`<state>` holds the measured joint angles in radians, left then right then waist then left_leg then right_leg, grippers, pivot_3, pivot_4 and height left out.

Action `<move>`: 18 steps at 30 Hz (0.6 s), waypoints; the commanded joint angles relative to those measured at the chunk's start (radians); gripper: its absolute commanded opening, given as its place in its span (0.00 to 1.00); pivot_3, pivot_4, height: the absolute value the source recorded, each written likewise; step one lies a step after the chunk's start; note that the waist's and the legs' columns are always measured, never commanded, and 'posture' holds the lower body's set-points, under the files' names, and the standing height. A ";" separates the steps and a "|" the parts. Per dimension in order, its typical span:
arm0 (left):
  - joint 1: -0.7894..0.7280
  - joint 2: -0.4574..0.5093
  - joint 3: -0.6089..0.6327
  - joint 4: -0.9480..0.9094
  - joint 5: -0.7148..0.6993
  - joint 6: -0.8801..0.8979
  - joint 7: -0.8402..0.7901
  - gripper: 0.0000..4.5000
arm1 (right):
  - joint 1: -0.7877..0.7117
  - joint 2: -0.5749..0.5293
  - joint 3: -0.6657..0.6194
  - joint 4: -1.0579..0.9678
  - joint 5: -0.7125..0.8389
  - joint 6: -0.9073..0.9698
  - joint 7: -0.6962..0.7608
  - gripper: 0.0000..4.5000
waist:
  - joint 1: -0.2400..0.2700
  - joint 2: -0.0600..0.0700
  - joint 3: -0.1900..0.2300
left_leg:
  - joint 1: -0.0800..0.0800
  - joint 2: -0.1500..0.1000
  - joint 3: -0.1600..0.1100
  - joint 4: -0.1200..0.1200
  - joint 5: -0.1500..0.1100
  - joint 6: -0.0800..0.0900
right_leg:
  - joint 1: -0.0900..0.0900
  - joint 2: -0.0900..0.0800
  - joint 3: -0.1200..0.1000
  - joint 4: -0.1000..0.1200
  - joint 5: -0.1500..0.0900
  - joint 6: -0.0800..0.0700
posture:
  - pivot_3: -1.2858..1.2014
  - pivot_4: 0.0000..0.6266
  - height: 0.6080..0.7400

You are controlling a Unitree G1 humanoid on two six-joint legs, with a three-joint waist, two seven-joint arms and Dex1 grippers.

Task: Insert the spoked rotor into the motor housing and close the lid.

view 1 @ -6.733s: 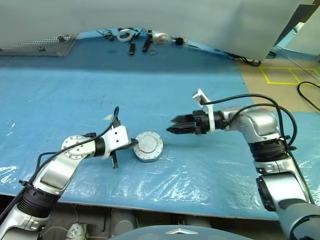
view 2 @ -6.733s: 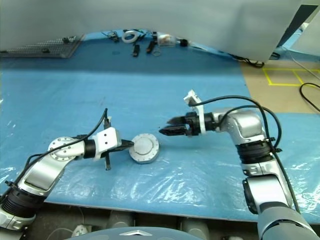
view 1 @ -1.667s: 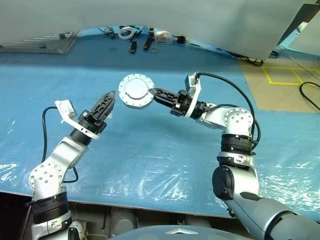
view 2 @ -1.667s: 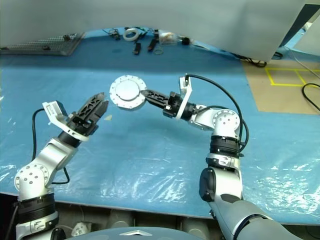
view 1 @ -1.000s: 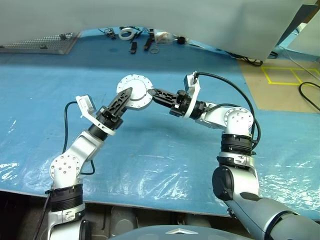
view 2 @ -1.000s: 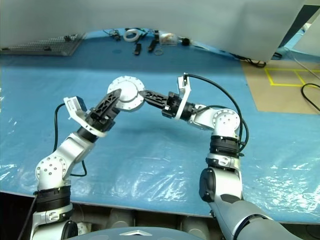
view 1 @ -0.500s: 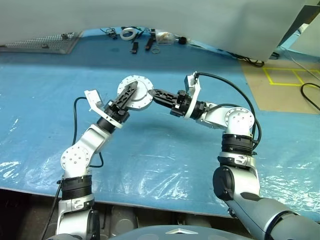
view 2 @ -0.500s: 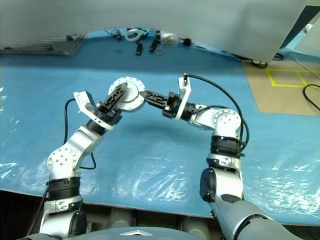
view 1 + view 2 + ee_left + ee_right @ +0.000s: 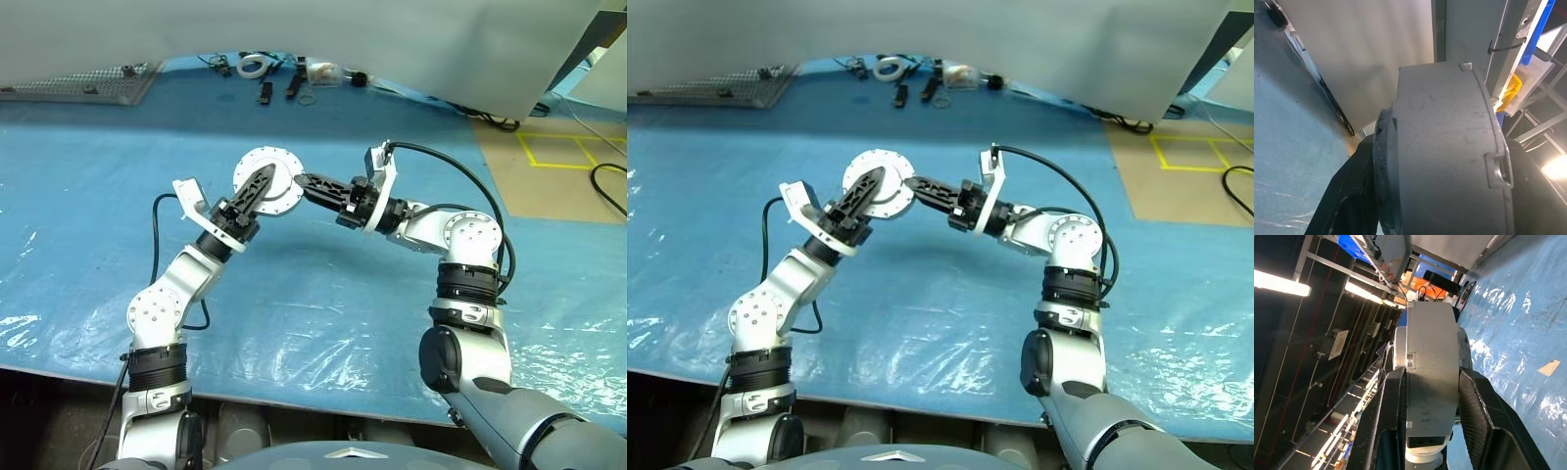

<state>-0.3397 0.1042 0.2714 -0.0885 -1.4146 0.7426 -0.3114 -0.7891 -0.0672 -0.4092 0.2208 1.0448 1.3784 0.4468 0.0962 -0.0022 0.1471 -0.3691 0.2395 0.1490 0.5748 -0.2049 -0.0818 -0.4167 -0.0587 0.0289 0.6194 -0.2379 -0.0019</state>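
A: Which way is the motor housing facing?

B: It is held up in the air above the desk, lying roughly flat. One flat round face turns toward the head camera, so the drum's short axis runs roughly upright.

A: What does it look like?

B: A short silver-grey metal drum with a plain, smooth pale face and small bolt tabs spaced around the rim. In the right wrist view its side wall is matte grey with fine scratches and a small rectangular notch. I cannot make out the rotor or any copper windings from here.

A: And the right gripper?

B: Its black fingers are clamped across the drum's thickness, one on each flat face, at the drum's right edge.

A: The left gripper?

B: It reaches up from the lower left. One finger lies across the near face, and the left wrist view shows the drum's side wall sitting between the two fingers. Whether they press on it yet, I cannot tell.

A: The desk surface?

B: Blue sheet under crinkled clear plastic film. Small loose parts lie at its far edge, well apart from the drum.
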 commanded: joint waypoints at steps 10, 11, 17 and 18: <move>-0.041 -0.009 -0.011 -0.033 0.025 -0.010 0.040 0.57 | -0.002 0.007 0.022 -0.059 0.056 -0.022 0.011 0.26 | 0.000 0.000 0.000 | 0.000 0.000 0.000 0.000 0.000 0.000 | 0.000 0.000 0.000 0.000 0.000 0.000 | 0.52 0.24 1.00; -0.042 -0.010 -0.011 -0.034 0.025 -0.011 0.040 0.57 | 0.004 0.003 0.036 -0.076 0.045 -0.045 0.028 0.26 | 0.000 0.000 0.000 | 0.000 0.000 0.000 0.000 0.000 0.000 | 0.000 0.000 0.000 0.000 0.000 0.000 | 0.52 0.24 1.00; -0.037 -0.007 0.001 -0.017 0.049 -0.022 0.039 0.57 | 0.015 0.001 0.033 -0.082 0.055 -0.106 0.028 0.54 | -0.001 0.000 0.000 | 0.000 0.000 0.000 0.000 0.000 0.000 | 0.000 0.000 0.000 0.000 0.000 0.000 | 0.52 0.24 1.00; -0.038 -0.008 0.004 -0.019 0.050 -0.024 0.041 0.57 | 0.011 0.002 0.027 -0.067 0.063 -0.090 0.012 0.59 | -0.001 0.000 0.000 | 0.000 0.000 0.000 0.000 0.000 0.000 | 0.000 0.000 0.000 0.000 0.000 0.000 | 0.52 0.24 1.00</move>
<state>-0.3668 0.0914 0.2703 -0.0873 -1.3735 0.7325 -0.2736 -0.7566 -0.0735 -0.3776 0.1870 1.0532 1.2872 0.4527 0.0952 -0.0024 0.1473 -0.3689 0.2395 0.1489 0.5750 -0.2049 -0.0818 -0.4167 -0.0588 0.0290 0.6197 -0.2379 -0.0019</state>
